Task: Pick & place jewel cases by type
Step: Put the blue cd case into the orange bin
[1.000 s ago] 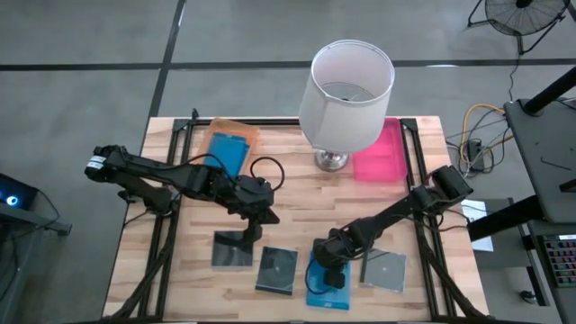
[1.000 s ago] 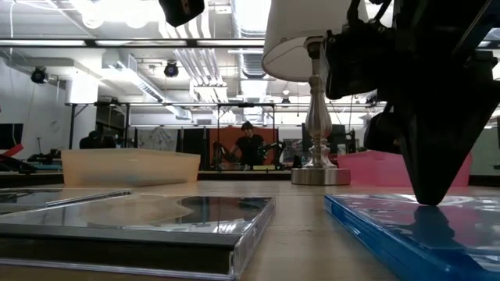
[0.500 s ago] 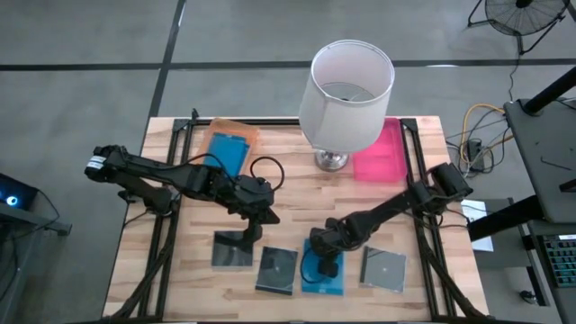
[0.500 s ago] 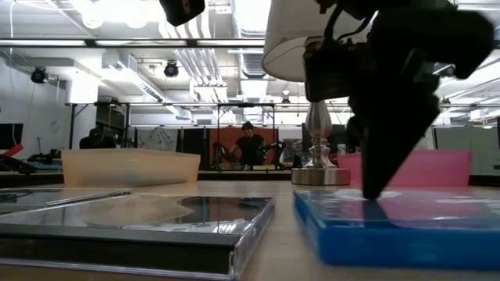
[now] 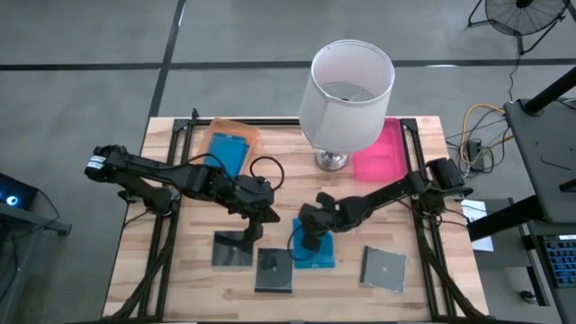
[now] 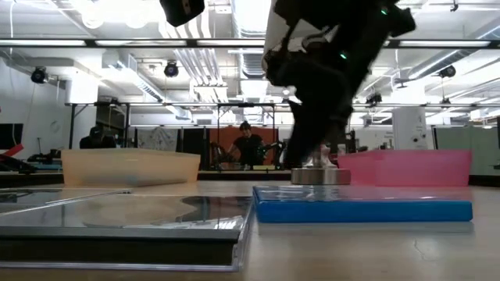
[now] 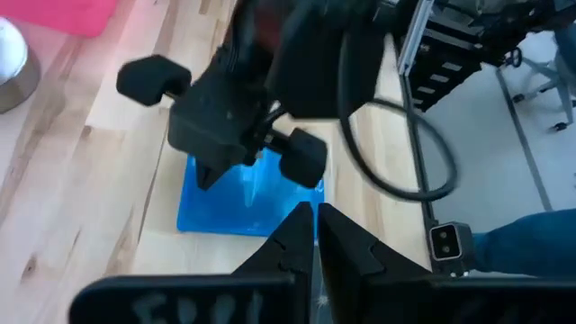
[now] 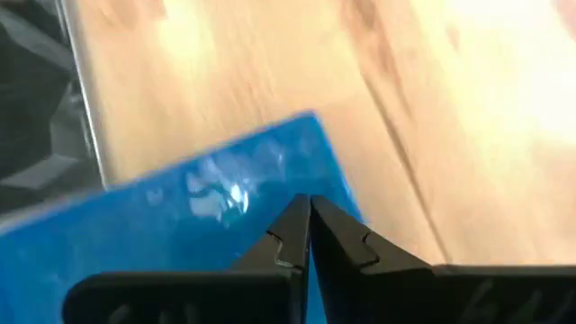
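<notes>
Right gripper, fingers pressed together, tip raised above the blue jewel case mid-worktop — neither sliding nor holding it, I judge. Keep any further pressure light and steady toward the orange tray. Left gripper — also closed — hovers just beside.

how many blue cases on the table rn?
2: one blue case lies in the orange tray at the back left; the other lies mid-table under the shut right gripper.

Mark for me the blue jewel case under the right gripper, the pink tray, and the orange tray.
blue jewel case [image 5: 319, 254]: high view, its bare right part.
pink tray [image 5: 380, 157]: high view, its floor.
orange tray [image 6: 129, 166]: low view, its front wall.
</notes>
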`<act>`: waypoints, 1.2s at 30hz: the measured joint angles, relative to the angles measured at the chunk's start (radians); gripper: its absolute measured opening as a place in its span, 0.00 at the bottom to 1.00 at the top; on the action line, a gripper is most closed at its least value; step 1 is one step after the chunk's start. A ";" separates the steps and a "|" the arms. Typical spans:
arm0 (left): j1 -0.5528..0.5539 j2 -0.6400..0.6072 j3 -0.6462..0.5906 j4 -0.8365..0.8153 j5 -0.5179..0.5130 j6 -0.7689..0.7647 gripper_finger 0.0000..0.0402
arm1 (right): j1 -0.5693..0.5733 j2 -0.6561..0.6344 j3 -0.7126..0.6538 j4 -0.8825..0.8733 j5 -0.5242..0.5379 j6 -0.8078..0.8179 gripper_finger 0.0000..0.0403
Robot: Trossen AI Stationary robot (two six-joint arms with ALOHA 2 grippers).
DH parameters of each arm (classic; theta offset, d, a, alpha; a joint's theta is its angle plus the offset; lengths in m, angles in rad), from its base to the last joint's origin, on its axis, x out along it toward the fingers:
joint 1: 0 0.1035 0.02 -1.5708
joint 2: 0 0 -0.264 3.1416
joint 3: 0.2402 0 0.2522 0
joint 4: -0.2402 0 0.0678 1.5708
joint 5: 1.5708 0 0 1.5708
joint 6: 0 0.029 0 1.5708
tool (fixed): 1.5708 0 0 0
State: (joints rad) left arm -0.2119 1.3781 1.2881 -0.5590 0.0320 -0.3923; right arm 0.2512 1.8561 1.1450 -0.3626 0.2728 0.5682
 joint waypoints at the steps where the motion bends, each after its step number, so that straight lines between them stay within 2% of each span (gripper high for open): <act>1: 0.000 0.000 0.000 -0.008 -0.001 0.000 0.00 | -0.003 -0.005 0.008 0.000 0.000 -0.002 0.02; 7: 0.000 0.000 0.000 -0.044 -0.020 -0.002 0.00 | 0.006 -0.062 0.053 -0.057 -0.026 0.012 0.02; 13: 0.000 0.000 -0.008 -0.051 -0.031 -0.001 0.00 | 0.041 -0.125 0.105 -0.205 -0.142 0.032 0.02; 19: 0.000 0.000 -0.093 -0.041 -0.031 -0.024 0.00 | 0.097 -0.161 0.102 -0.277 -0.224 0.127 0.02; 23: 0.002 0.014 -0.171 0.049 -0.030 -0.026 0.00 | 0.145 -0.151 0.092 -0.277 -0.252 0.193 0.02; 26: 0.012 0.038 -0.203 0.140 -0.023 0.007 0.00 | 0.165 -0.126 0.087 -0.275 -0.251 0.250 0.02; 36: 0.050 0.204 -0.173 0.199 0.013 0.231 0.00 | 0.182 -0.071 0.083 -0.245 -0.283 0.342 0.02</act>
State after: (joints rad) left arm -0.1623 1.5821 1.1153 -0.3603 0.0452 -0.1617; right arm 0.4328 1.7848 1.2277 -0.6071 -0.0098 0.9098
